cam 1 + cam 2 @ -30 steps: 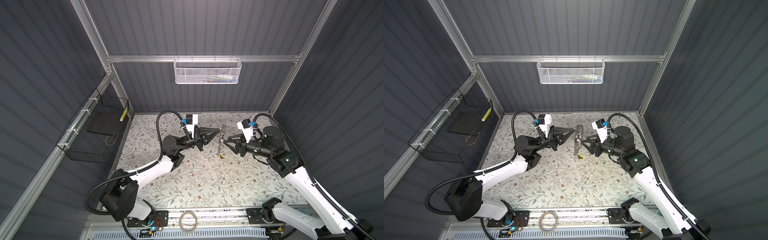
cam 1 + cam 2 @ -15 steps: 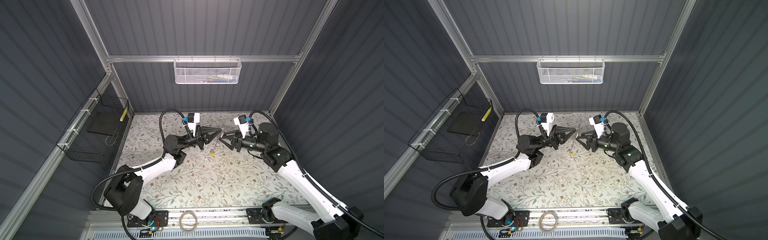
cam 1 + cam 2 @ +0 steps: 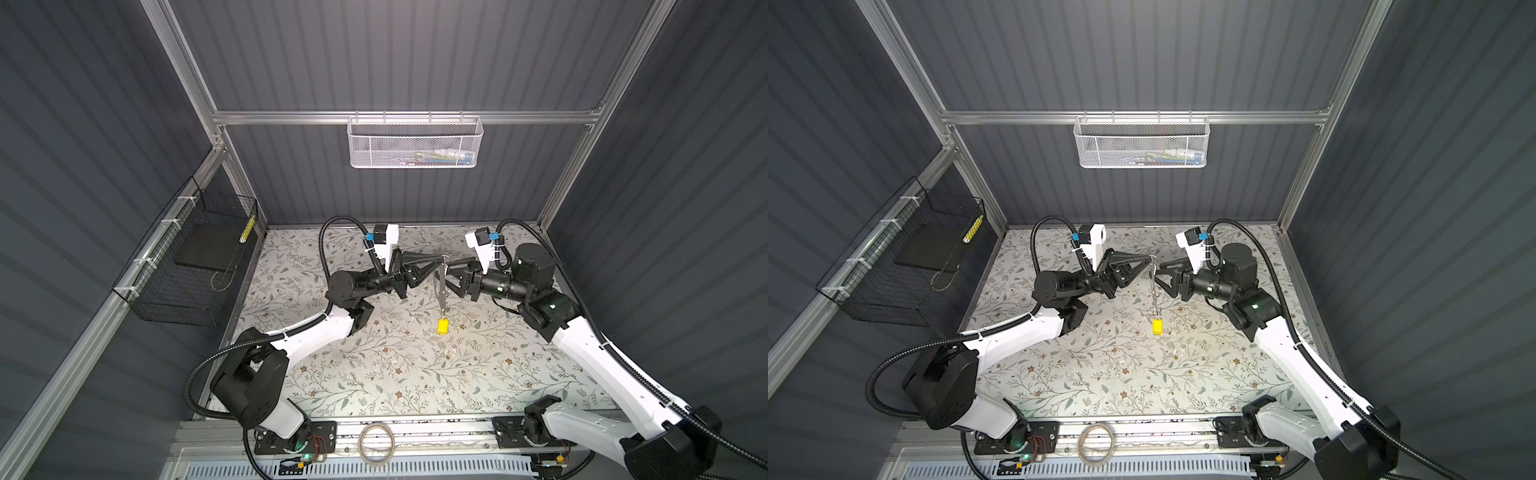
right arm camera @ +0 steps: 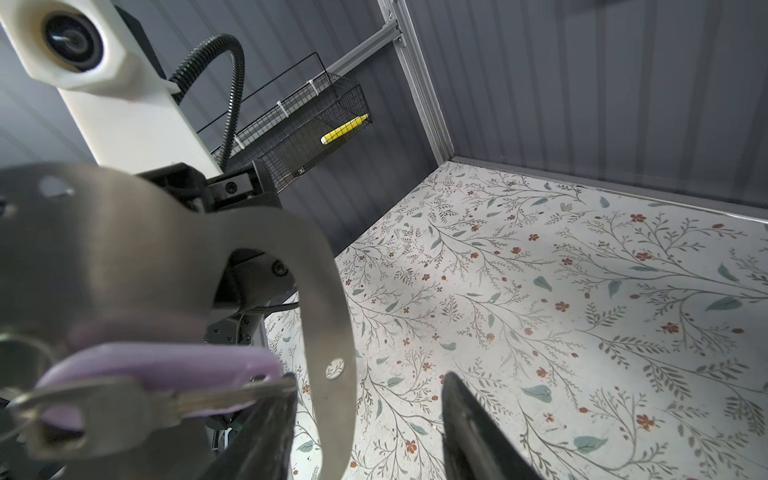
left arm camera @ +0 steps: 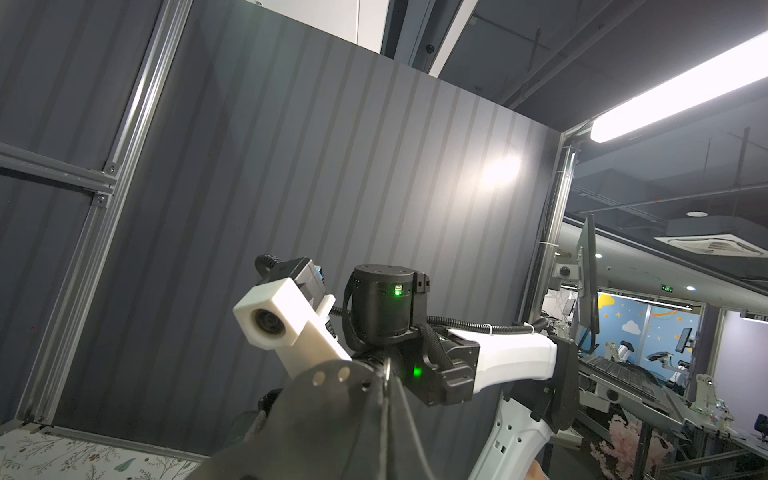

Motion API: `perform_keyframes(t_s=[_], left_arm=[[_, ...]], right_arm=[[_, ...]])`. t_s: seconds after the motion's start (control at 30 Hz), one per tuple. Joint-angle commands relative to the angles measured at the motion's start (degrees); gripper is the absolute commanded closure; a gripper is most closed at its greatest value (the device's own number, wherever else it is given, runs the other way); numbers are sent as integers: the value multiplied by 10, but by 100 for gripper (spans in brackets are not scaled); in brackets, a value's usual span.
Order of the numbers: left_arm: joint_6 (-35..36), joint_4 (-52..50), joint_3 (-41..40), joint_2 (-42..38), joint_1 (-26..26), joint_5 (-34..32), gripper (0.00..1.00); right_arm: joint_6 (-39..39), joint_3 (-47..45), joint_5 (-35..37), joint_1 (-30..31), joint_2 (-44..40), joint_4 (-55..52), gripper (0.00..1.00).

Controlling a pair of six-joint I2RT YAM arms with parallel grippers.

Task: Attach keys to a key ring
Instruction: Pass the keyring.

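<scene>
My left gripper (image 3: 440, 261) is pressed together on the top edge of the ring (image 3: 438, 286) and holds it in the air above the table (image 3: 374, 353), near the back and between my two arms. The ring hangs edge-on in both top views, so I read its shape from my right wrist view, where it is a broad grey band (image 4: 328, 316) curving close to the camera. The yellow key (image 3: 443, 326) dangles from the ring's lower end, clear of the table. The lilac key (image 4: 166, 365) lies across the band, its blade tip touching one of my right fingers (image 4: 266, 432); I cannot tell whether it is threaded on or only leaning there. My right gripper (image 3: 449, 275) sits just beside the ring with its jaws spread, holding nothing. I see three risks. My left pinch is on a thin edge, so a nudge from the right could swivel the ring or pull it free. The yellow key could swing and snag a finger. If the lilac key is merely propped, backing my right arm away would drop it.
</scene>
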Motion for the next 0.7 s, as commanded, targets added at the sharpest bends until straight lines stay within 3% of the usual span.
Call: perform_keyframes(t_s=[0.0,0.23,0.67], left_arm=[[-10,37,20,3,1,9,100],[-17,47,21,7,1,9,100],[-42,73,25,12,2,15,100]], right_arm=[[10,-1,-26,-1,4,26,45],[27,-7,-63,6,6,62,47],[33,-25,-63,8,33,95,48]])
